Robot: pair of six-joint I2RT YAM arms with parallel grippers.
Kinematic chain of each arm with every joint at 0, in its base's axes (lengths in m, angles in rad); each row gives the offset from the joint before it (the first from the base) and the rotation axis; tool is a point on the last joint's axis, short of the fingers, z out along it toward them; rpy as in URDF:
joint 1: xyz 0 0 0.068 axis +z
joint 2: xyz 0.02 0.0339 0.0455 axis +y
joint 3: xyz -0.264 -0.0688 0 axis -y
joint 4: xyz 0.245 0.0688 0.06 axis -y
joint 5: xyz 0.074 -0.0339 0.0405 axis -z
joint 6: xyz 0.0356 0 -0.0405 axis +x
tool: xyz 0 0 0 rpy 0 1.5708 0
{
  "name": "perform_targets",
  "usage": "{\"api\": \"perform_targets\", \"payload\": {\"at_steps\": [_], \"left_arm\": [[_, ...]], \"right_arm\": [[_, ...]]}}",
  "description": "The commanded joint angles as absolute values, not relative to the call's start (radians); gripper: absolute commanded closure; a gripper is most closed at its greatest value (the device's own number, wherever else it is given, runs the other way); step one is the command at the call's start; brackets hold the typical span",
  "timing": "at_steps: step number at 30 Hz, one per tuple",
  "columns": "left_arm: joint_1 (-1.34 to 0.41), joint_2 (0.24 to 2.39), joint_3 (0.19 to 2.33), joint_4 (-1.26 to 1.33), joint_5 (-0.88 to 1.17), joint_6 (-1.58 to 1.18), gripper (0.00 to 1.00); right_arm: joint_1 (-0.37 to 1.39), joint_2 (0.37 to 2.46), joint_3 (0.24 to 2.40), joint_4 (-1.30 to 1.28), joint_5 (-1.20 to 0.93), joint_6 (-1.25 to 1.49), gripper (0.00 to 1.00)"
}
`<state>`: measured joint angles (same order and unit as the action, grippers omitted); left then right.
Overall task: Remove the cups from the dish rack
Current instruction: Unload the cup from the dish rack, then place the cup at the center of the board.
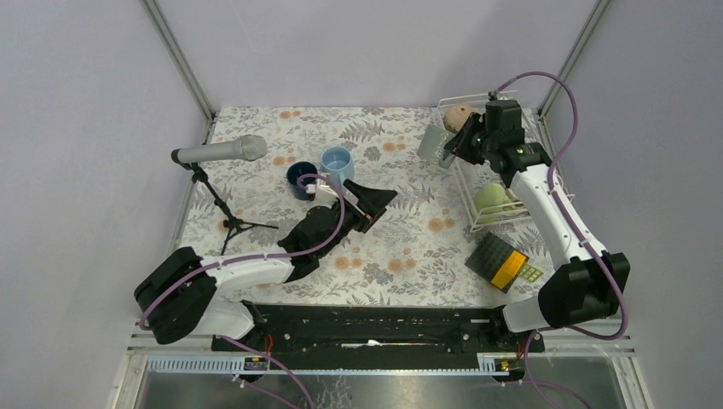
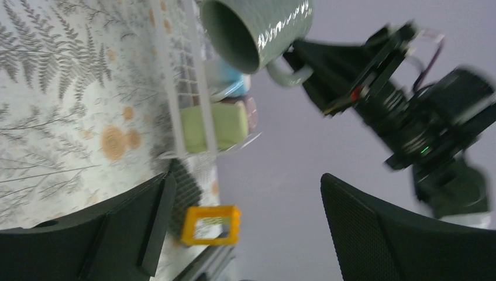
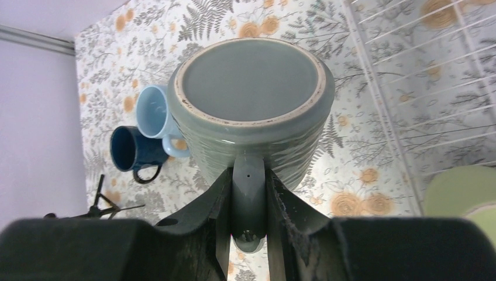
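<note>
1. Black fingers of the right gripper [image 3: 248, 186] fill the wrist view, clamped from both sides on the handle [image 3: 248, 225] of a grey-green mug [image 3: 251, 82], its unglazed foot ring facing the lens.
2. Seen from above, that mug [image 1: 433, 143] hangs tipped on its side, mouth turned toward the middle of the table, just beside the far left corner of the white wire dish rack [image 1: 471, 223].
3. Inside the rack sit a green mug [image 1: 493, 198] and a tan mug [image 1: 458, 117]; any others are too hidden to count.
4. Two cups already out, a light blue mug [image 1: 338, 164] and a dark blue mug [image 1: 300, 179], stand side by side on the floral cloth [image 1: 409, 247], well apart from the rack.
5. The step in hand looks to be the handover to the left gripper. A pinch on the handle alone lets a heavy mug swing, so a slow sweep left seems wise. The right gripper should bring the mug to the left gripper's open jaws and let go only once they hold it.
6. The left gripper [image 1: 375, 207] hovers just beside the light blue mug, jaws spread wide and holding nothing. It looks set to take the grey-green mug from the right gripper.
</note>
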<state>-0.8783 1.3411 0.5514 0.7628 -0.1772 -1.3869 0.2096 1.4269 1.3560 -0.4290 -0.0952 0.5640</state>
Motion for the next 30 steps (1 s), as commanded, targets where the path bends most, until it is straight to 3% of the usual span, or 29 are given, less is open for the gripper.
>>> {"api": "perform_targets", "payload": {"at_steps": [1,8,18,30], "left_arm": [[-0.850,1.425,0.528,1.127,-0.171,-1.615,0.01],[-0.840,1.611,0.546,1.362,-0.152,-1.797,0.01],[-0.816,1.687,0.614,1.351,-0.166,-1.814,0.04],[-0.777,1.812,0.729,1.368,-0.145,-1.883,0.17]], "right_arm": [[0.231,1.338,1.315,-0.231,-0.184,0.664,1.00],[0.246,1.298,1.218,-0.142,-0.253,0.743,1.00],[0.273,1.257,1.141,-0.079,-0.308,0.817,1.00],[0.298,1.217,1.047,-0.017,-0.342,0.856,1.00]]}}
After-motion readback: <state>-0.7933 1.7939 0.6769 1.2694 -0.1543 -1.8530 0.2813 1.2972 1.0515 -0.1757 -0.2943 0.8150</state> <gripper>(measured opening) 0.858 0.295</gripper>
